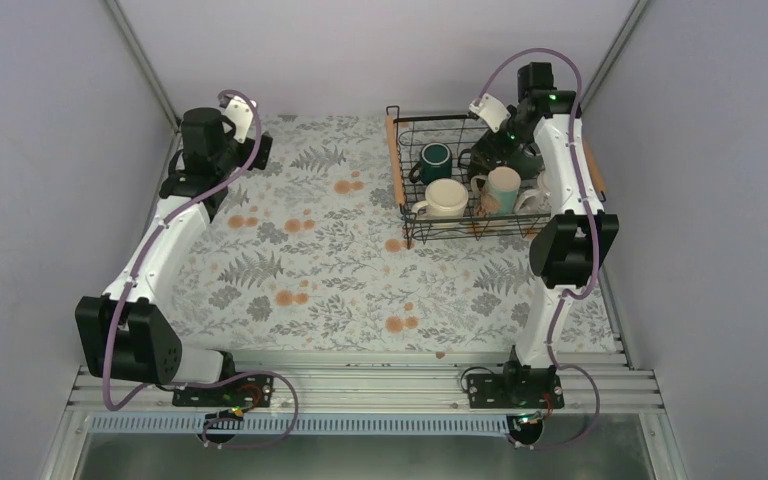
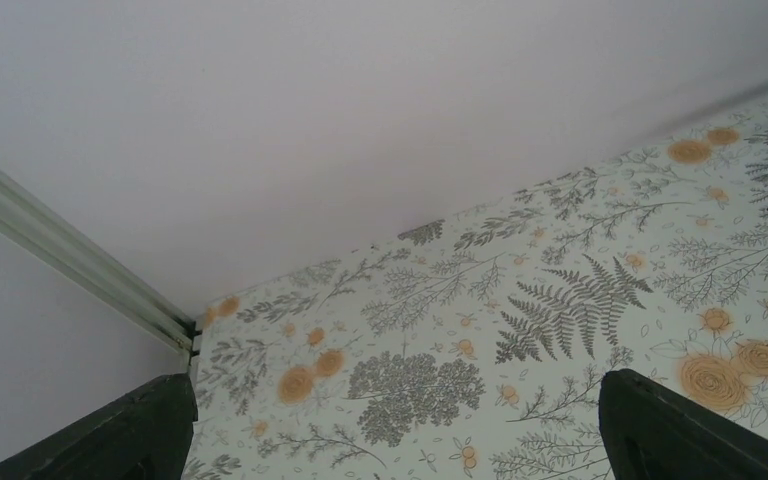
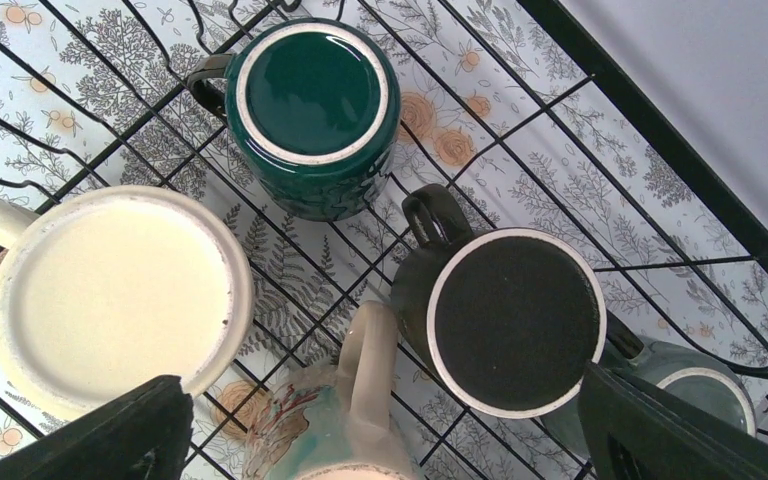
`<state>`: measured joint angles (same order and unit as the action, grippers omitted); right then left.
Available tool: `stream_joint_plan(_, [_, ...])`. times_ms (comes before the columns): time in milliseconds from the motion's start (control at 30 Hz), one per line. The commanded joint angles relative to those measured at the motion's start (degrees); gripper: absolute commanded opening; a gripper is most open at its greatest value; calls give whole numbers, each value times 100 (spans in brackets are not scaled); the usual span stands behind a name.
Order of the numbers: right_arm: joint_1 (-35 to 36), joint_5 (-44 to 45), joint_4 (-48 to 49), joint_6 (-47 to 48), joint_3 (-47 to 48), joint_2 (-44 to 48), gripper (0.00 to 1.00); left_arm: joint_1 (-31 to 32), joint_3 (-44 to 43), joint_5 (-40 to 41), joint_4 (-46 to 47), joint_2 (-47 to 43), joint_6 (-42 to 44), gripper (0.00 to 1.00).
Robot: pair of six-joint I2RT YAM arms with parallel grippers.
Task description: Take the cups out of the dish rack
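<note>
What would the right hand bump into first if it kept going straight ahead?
Probably the pale mint-and-pink ceramic mug in the black wire dish rack. It sits right between the fingers of the open right hand. The black mug beside it is close too, so I can't be sure about depth.

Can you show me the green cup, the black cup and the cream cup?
green cup [image 3: 312,95], right wrist view, on its round flat face.
black cup [image 3: 515,320], right wrist view, on its round flat face.
cream cup [image 3: 120,295], right wrist view, on its round flat face.
</note>
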<state>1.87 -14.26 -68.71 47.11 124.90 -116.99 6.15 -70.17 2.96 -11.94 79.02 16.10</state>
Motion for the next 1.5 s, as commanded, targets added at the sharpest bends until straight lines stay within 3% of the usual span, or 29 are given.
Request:
stream_joint_plan(0, [42,-22,-4,71,-88,121,100,18,-7,-161,142,-70,81,100])
stream_joint_plan(700, [95,-108,-354,280,-69,105,100,35,-120,-184,20,-20,116,100])
stream_joint_plan(967, [948,503,-241,489,-1038,283,100,78,-137,-431,-35,62,145,100])
stream_joint_plan(1100, [1231,594,-244,659,-1055,216,100,87,-155,-427,-59,85,202,100])
stream_joint_plan(1300, [1625,827,-222,997,-1194,144,90,88,-10,-397,41,15,322,100])
stream_joint_plan(1467, [1823,1060,-202,1231,-1201,-46,71,86,44,-417,76,30,289,100])
